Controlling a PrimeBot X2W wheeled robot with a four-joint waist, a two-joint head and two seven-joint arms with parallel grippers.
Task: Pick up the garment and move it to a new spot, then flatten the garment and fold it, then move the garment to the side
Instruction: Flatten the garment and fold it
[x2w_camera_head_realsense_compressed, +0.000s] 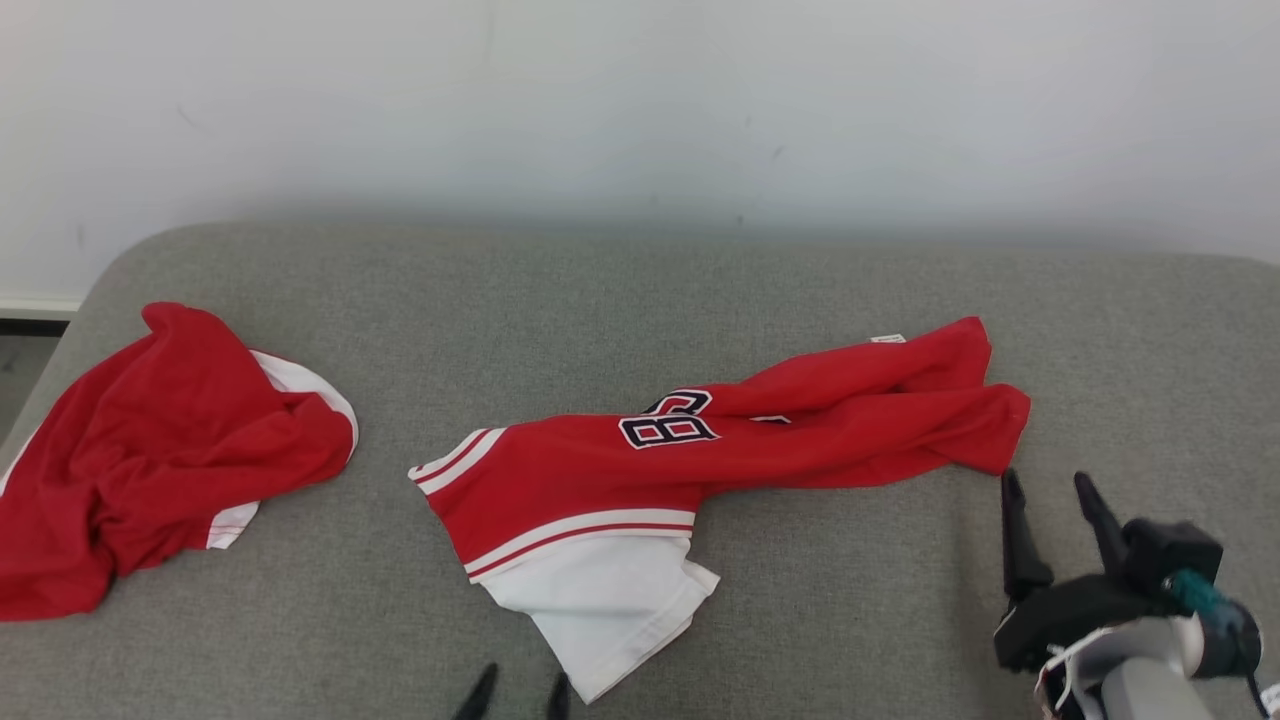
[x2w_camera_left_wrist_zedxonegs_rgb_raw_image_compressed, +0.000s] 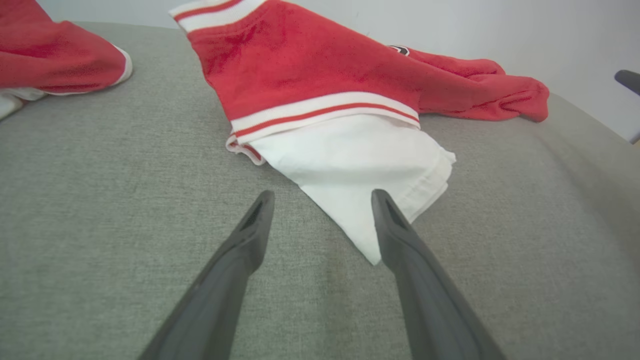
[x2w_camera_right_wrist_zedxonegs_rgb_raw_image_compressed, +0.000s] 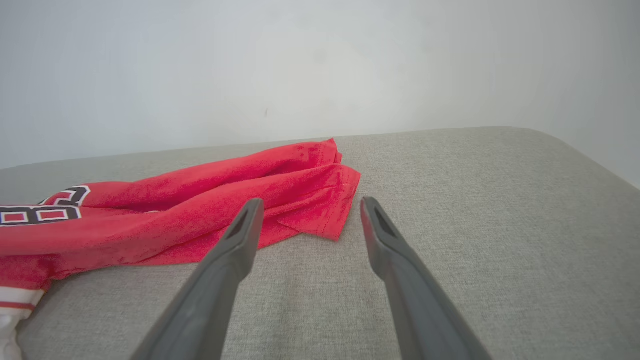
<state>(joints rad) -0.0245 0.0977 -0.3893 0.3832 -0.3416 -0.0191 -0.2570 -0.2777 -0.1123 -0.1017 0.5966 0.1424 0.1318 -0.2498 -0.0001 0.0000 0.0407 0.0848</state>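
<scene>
The red garment (x2w_camera_head_realsense_compressed: 560, 470) bears a dark 8 beside a second, half-hidden digit.

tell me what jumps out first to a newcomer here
A red jersey with a white panel lies twisted across the middle of the grey cushion. A second red garment is bunched at its left edge. The open left gripper is by the white corner, the open right gripper by the red end.
</scene>
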